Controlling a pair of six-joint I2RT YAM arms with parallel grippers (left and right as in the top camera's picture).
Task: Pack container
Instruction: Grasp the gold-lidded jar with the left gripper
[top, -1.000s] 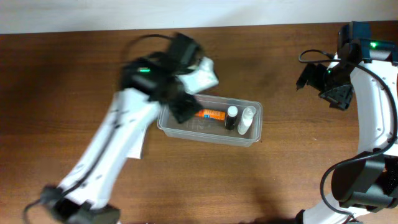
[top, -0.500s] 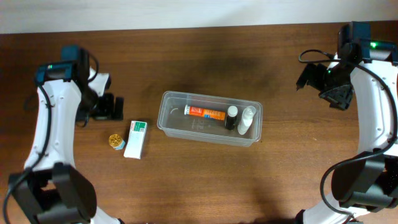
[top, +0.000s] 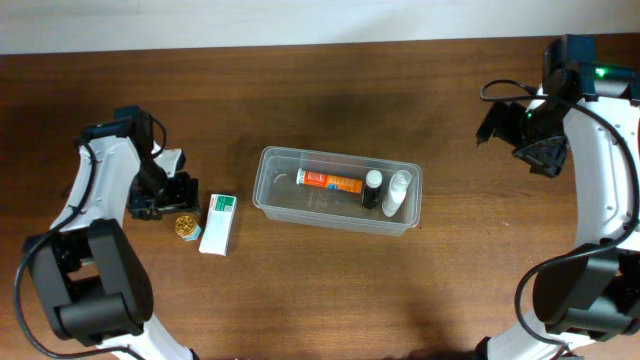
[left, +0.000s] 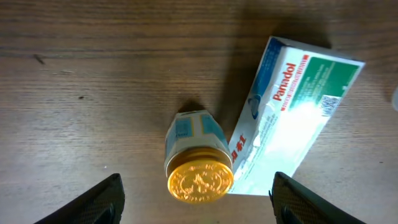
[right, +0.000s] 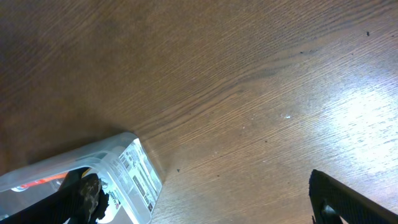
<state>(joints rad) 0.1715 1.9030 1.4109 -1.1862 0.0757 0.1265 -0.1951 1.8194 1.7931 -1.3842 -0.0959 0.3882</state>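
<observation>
the left pincer (left: 198, 198) hovers wide open with the gold-capped jar (left: 194, 158) between its fingers, the carton (left: 292, 118) just beside, the container (top: 285, 205) well beyond, so picking the jar seems next: lower, then close.

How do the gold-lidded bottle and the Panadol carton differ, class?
The gold-lidded bottle is round and short, while the Panadol carton is a long, flat box. The bottle stands upright with its lid up, and the carton lies flat. The bottle is the smaller of the two. Both sit side by side on the table, left of the container, not yet packed.
</observation>
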